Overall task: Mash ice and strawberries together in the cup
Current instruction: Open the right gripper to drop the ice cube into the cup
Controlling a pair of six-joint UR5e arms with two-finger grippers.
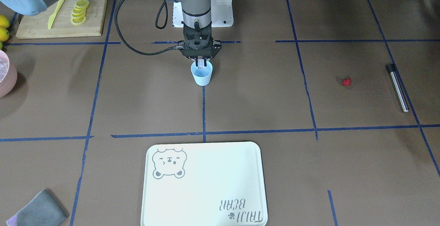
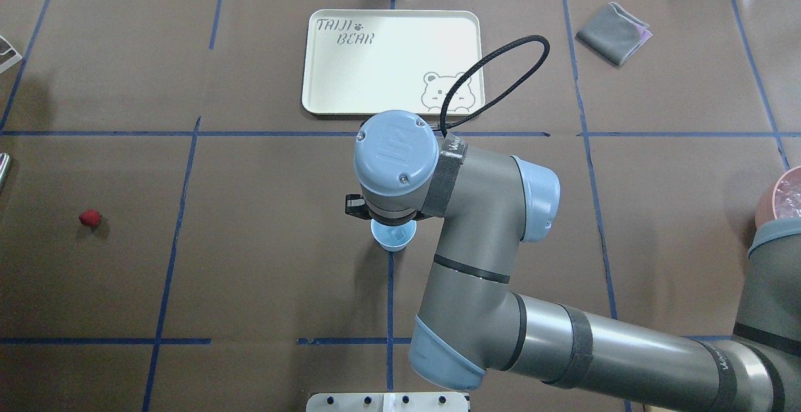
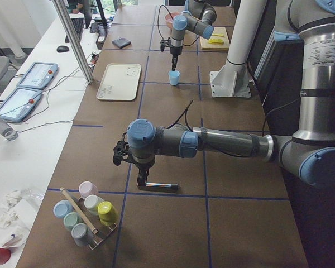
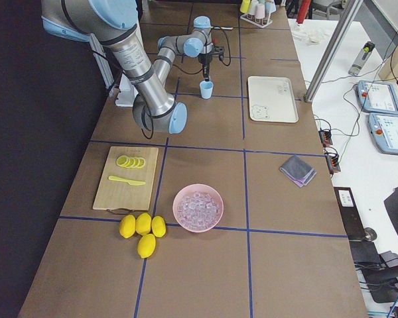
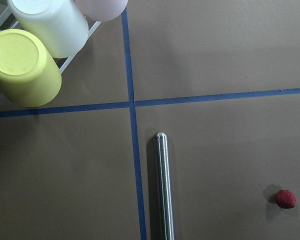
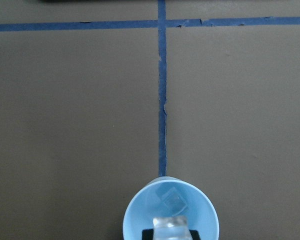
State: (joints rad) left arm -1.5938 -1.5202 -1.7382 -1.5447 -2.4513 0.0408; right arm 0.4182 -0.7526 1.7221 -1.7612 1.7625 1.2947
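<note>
Ice (image 6: 169, 226) is pinched in the right gripper (image 1: 201, 63), jaws narrowed onto it, right over the mouth of the cup (image 1: 202, 78); another cube (image 6: 173, 200) sits on the cup floor already; so the cup's getting loaded and mashing hasn't started, imo. The strawberry (image 1: 347, 82) is out on the table (image 1: 275, 99), well apart from the cup, near the steel rod (image 1: 397, 88) on the left arm's side; the left gripper (image 3: 141, 182) hangs over that rod's end, but I can't tell if it's open or closed.

Handling-wise: the ice looks hard, wet and slick, so I'd guess it can squirt out of a flat pinch; grab across the two flattest faces and let go low in the cup so it doesn't bounce out. The cup looks like thin, light plastic that tips easily; anything pressing down in it probably wants the other gripper steadying the wall near the rim. The strawberry is tiny and soft-looking; light pinch across the middle from above, or it'll squash or roll.
</note>
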